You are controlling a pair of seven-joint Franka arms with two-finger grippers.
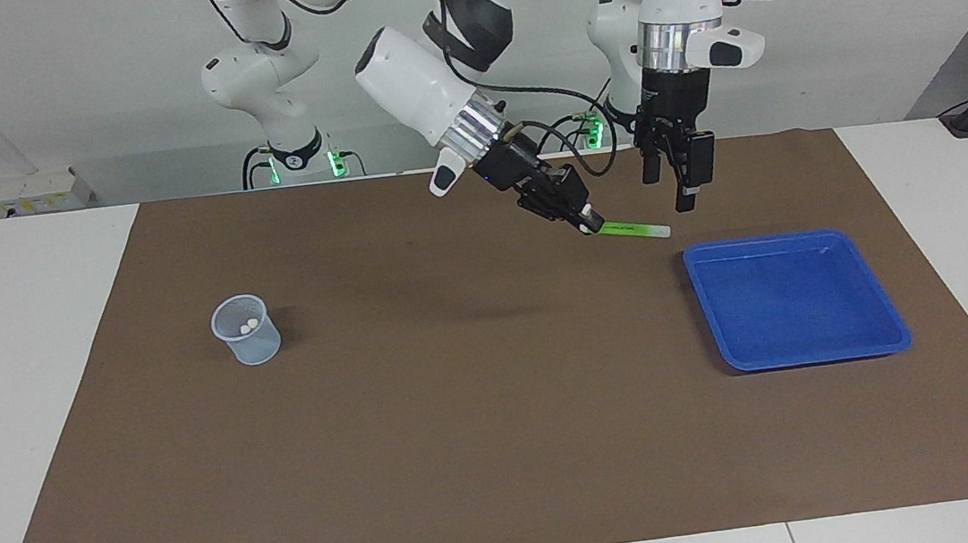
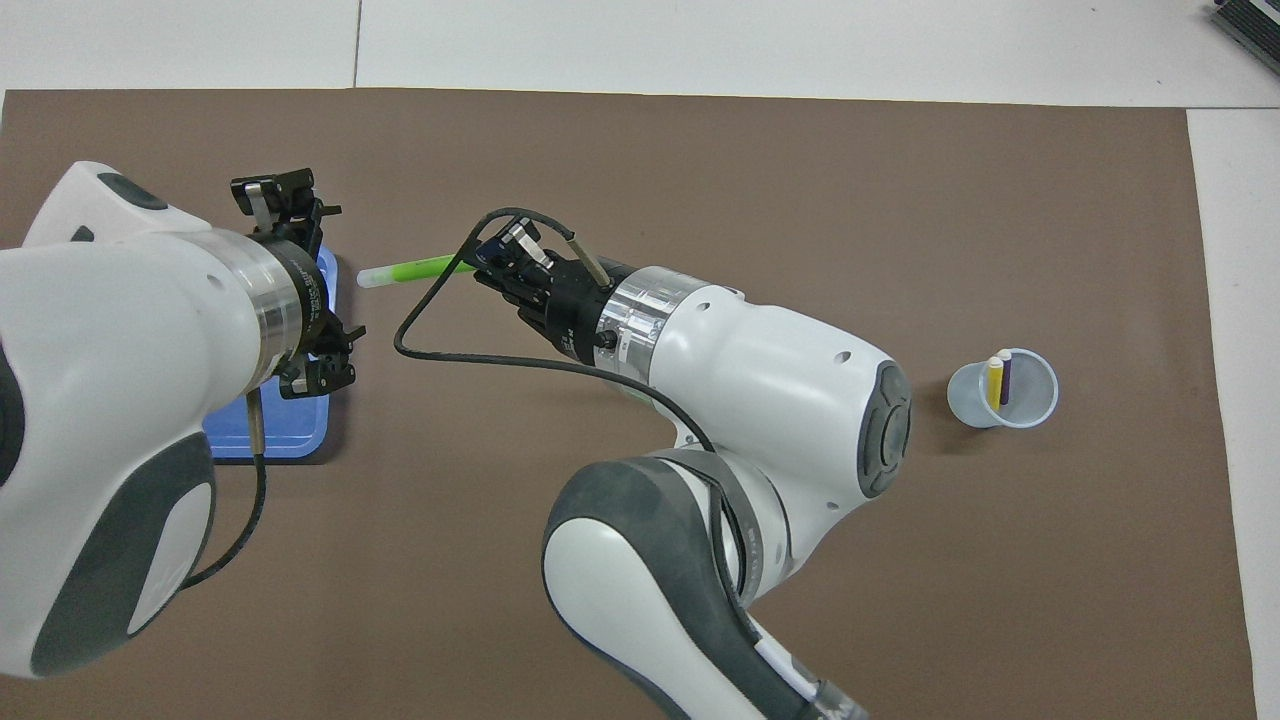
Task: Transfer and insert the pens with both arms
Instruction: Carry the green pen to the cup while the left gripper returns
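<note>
**benchguy:** So who's got the green pen (image 1: pixel 634 230) here?

**armwatcher:** The right gripper (image 1: pixel 589 224). It's pinched shut on one end of the pen, up in the air over the brown mat (image 1: pixel 485 451), just on the robots' side of the blue tray (image 1: pixel 803 355). The pen sticks out almost level from its fingertips, whitish cap end pointing toward the left arm's end of the table.

**benchguy:** And the left one?

**armwatcher:** The left gripper (image 1: pixel 680 185) hangs straight down with its fingers spread wide and nothing between them. It sits above the pen's free cap end, clearly apart from it, no contact.

**benchguy:** Other pens?

**armwatcher:** The yellow pen (image 2: pixel 994 383) and purple pen (image 2: pixel 1006 378) stand side by side in the clear cup (image 2: pixel 1030 415), well apart from all this, toward the right arm's end of the table. From the facing view you only see their two white tips inside it.
</note>
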